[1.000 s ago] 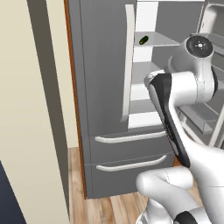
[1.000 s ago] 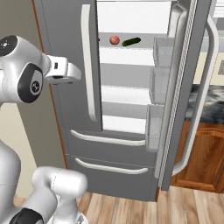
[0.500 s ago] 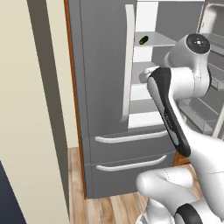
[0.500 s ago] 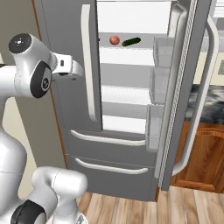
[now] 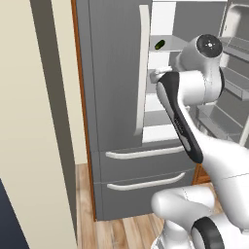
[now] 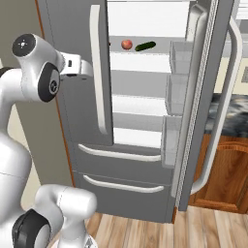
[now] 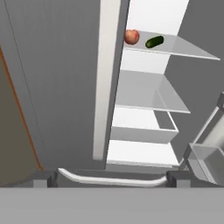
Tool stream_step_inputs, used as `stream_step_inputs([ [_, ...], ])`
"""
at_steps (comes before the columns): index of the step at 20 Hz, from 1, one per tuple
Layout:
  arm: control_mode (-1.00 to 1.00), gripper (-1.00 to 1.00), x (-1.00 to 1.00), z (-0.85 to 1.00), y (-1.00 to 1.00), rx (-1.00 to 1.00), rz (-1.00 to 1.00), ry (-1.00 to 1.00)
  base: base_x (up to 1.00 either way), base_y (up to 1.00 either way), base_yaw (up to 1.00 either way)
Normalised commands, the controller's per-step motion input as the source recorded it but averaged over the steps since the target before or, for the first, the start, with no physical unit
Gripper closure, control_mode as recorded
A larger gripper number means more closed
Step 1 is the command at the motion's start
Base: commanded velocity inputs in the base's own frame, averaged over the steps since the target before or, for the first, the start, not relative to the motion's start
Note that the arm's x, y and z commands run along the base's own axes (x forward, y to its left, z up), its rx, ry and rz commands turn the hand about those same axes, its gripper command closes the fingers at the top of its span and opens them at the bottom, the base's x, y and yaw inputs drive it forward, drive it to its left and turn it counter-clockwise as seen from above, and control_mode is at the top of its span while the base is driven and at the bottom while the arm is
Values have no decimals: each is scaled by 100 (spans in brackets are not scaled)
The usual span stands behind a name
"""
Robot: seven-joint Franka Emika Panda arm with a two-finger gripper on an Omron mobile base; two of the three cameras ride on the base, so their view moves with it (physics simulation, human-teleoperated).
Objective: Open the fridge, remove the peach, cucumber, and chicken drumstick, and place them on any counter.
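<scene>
The fridge [image 6: 72,63] stood with its right door [image 6: 203,97] swung open and its left door [image 5: 112,73] shut. The peach [image 6: 127,44] and the cucumber [image 6: 145,46] lay side by side on the upper shelf [image 7: 175,46], the peach to the left, close together but apart. In the hand view the peach [image 7: 131,36] sat just to the right of the pale handle [image 7: 107,78] of the shut door, with the cucumber [image 7: 154,42] just beside it. The two lower drawers [image 6: 121,169] were closed. The arm [image 5: 194,87] was raised in front of the fridge at about the height of the upper shelf. The jaws were spread wide and held nothing. The counter [image 6: 237,109] showed past the open door, to the right.
</scene>
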Motion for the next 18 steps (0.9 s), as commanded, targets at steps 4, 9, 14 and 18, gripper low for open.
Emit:
stream_step_inputs([
  [4, -100, -100, 38, 23, 4, 0, 0, 0, 0, 0, 0],
  [9, -100, -100, 24, 11, 13, 0, 0, 0, 0, 0, 0],
  [14, -100, -100, 21, 0, 2, 0, -2, -9, 0, 0, 0],
  [18, -100, -100, 31, 0, 0, 0, -5, -15, 0, 0, 0],
])
